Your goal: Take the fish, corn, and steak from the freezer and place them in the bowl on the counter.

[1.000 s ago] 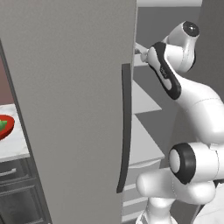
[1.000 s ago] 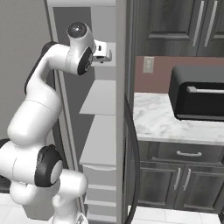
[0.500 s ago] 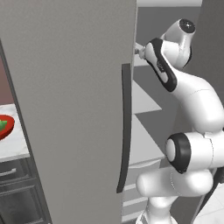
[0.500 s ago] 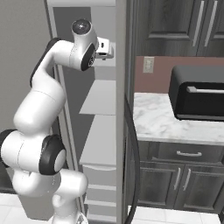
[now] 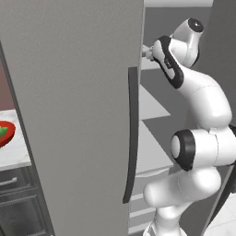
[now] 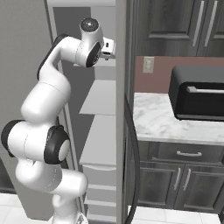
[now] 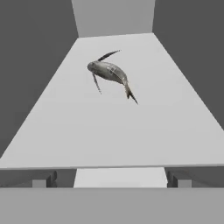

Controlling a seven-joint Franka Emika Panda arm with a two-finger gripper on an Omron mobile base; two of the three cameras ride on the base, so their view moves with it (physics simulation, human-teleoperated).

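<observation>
A grey fish [image 7: 109,73] lies on the pale upper shelf [image 7: 113,131] of the freezer [image 5: 69,115], toward its back. My gripper [image 7: 111,181] hovers at that shelf's front edge, open, with its fingertips [image 7: 43,182] wide apart and nothing between them. The hand [image 6: 109,47] reaches into the top compartment past the open door. The red bowl [image 5: 5,134] sits on the white counter [image 5: 14,154] at the far left and holds something green that I cannot identify. Corn and steak are out of view.
The freezer door with its long dark handle [image 5: 132,133] stands between the arm and the counter. A lower shelf [image 6: 101,98] and drawers sit below. To the right, a black appliance [image 6: 197,98] rests on a marble top [image 6: 157,122] above dark cabinets.
The arm has stretched a little further up and into the freezer's top compartment. The gripper has stayed open.
</observation>
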